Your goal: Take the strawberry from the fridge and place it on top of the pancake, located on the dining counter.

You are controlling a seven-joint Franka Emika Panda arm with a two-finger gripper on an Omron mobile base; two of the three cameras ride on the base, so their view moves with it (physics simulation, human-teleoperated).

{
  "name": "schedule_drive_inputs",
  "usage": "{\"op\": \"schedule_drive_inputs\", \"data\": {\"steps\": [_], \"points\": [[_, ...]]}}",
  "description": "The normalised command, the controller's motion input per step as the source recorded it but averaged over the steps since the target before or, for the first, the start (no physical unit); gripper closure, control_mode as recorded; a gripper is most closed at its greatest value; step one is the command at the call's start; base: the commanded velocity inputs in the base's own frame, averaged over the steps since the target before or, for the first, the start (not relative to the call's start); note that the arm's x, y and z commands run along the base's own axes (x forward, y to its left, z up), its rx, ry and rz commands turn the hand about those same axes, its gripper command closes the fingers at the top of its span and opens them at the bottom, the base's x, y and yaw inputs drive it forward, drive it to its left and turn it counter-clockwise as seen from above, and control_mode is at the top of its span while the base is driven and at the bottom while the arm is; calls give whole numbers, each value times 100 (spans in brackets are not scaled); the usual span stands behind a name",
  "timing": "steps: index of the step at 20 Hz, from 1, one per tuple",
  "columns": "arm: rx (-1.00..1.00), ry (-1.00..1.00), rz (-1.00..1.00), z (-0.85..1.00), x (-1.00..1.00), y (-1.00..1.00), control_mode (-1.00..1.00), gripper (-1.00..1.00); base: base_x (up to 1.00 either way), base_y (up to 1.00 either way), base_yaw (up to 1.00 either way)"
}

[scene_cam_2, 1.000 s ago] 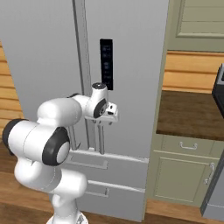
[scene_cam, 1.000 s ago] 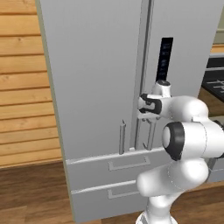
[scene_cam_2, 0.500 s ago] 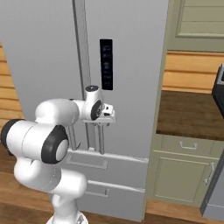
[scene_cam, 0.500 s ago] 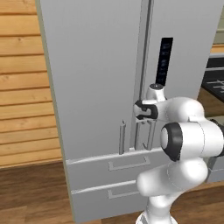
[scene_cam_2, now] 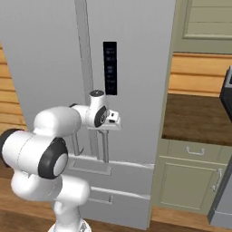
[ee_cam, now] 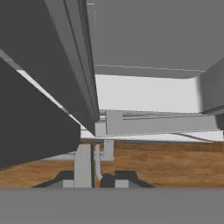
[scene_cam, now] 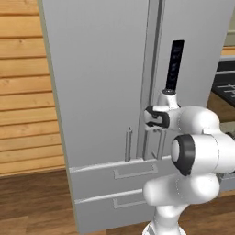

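Closed on the left door but slightly ajar on the right, the fridge (scene_cam: 101,92), with its 2 drawers (scene_cam: 120,173) under the doors shut as well, and nothing of the contents on display; by the task, presumably holding the strawberry somewhere behind those doors, though no telling on which shelf. Pressed up against the fridge front at mid height, just beside the centre seam and below the dark control panel (scene_cam_2: 110,68): the gripper (scene_cam_2: 116,119), wrist turned toward the door. Seen along the hand, 2 dark fingertips (ee_cam: 65,177) standing close on either side of a thin vertical handle (ee_cam: 99,162), jaws narrowed to a small gap; impossible to say whether actually clamped on the bar or merely bracketing it. Risks from here, as judgement only: pulling before the grip is firm, and sliding off the smooth bar with the door unmoved; catching the bar near the fingertips instead of deep in the jaws, with the same result; hauling straight back instead of along the door's arc, twisting the hold loose or straining the wrist; crowding the neighbouring handle (scene_cam: 128,144) on the other side of the fridge seam; swinging the door into the arm's own elbow, which sits close in front of the fridge.
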Motion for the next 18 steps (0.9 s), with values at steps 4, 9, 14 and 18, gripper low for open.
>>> {"op": "schedule_drive_inputs", "data": {"steps": [4, 9, 14, 18], "points": [[11, 0, 0, -3, -74, -78, -100, 100, 0, 0, 0], [10, 0, -1, 0, -54, -74, -100, 100, 0, 0, 0], [12, 0, 0, 0, -15, -74, -100, 100, 0, 0, 0], [12, 0, 0, 0, -12, -78, -100, 100, 0, 0, 0]]}}
